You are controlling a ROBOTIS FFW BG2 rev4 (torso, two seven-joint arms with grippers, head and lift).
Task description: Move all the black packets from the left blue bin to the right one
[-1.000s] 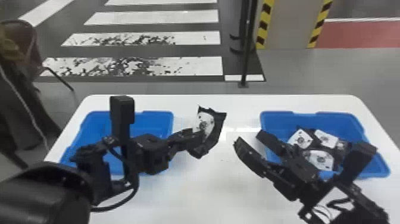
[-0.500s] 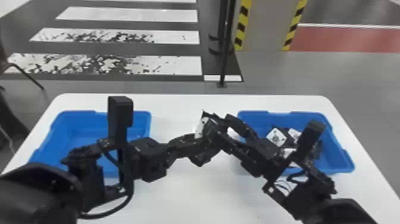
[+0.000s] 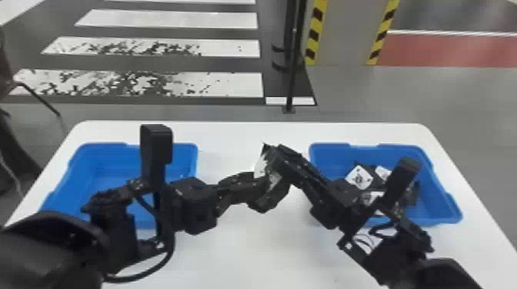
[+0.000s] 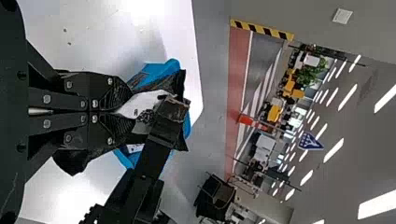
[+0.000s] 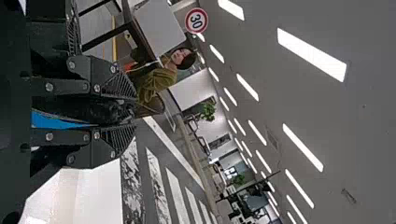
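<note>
With our left end effector [image 3: 257, 185] we clench a black packet [image 3: 261, 167] above the tabletop [image 3: 246, 246], between the bins. Our right end effector [image 3: 275, 165] meets that packet; whether it grips, we cannot tell. More packets [image 3: 359, 177] lie in the right blue bin [image 3: 332, 153].

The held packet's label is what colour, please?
The label is white, clearest in the left wrist view.

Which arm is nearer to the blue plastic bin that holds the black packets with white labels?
Right. The right arm crosses in front of that blue bin, partly hiding it; the left arm lies farther left, in front of the other blue bin.
</note>
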